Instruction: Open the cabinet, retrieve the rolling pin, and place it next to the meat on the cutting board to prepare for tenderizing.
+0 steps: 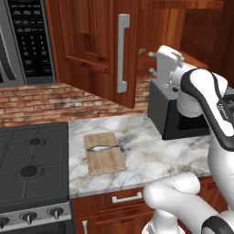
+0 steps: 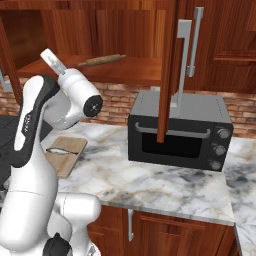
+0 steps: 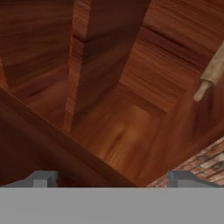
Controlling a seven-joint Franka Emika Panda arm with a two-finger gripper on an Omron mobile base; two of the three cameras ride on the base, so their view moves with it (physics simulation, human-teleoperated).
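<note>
The cabinet (image 2: 170,70) stands open and the end effector (image 1: 151,63) is spread wide, empty. Reaching in crookedly could nudge the rolling pin (image 2: 101,60) rolling along its shelf (image 2: 125,70)

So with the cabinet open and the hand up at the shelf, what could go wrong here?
The rolling pin lies off to one side of the open gripper, so a straight reach may miss or roll it. The open door hangs over the toaster oven, close to the arm's path back to the board.
</note>
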